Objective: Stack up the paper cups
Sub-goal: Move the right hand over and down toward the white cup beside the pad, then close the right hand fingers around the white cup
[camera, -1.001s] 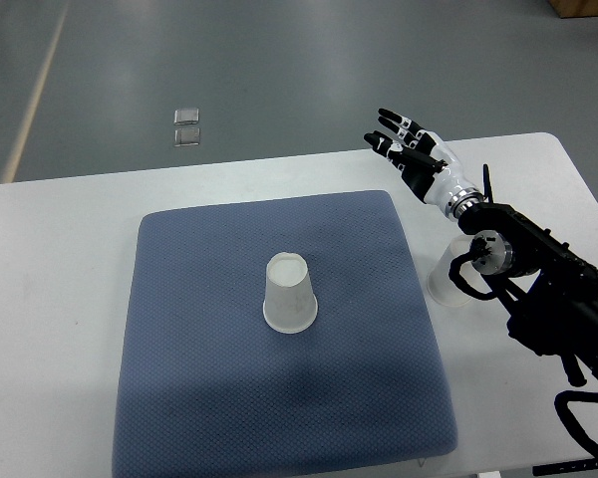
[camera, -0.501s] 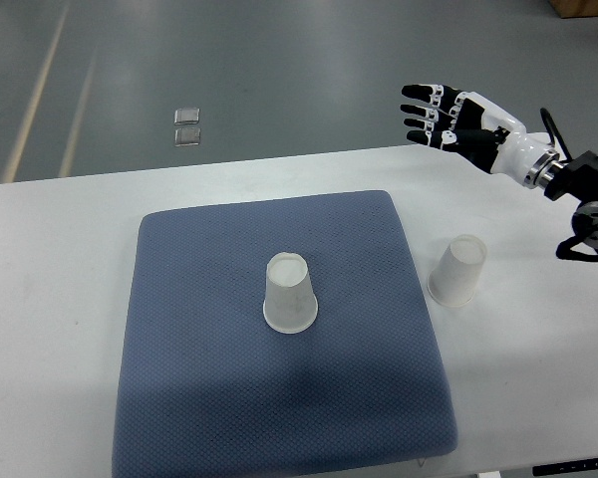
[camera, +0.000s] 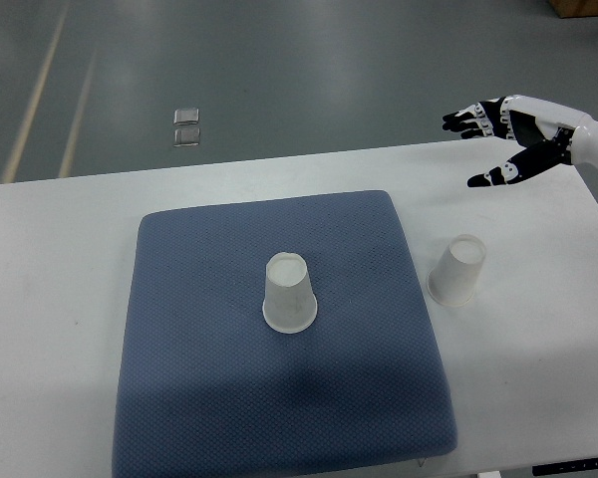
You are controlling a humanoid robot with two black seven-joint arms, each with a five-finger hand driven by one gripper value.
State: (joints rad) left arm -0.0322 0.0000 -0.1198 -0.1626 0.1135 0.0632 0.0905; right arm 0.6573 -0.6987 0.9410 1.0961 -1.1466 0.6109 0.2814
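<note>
2 paper cups stand upside down: one (camera: 290, 293) on the blue mat (camera: 209, 378), one (camera: 457, 269) beside it on the desk (camera: 60, 299); right hand (camera: 513, 139) has open fingers

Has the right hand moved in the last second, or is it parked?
Yes. The right hand has swung right and up, away from the cup on the table toward the picture's right edge, fingers spread, holding nothing.

R hand (camera: 505, 129) raised, fingers spread.

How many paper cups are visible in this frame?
2. One cup stands upside down on the blue mat; the other cup stands upside down on the table, right of the mat. Nothing seems hidden.
</note>
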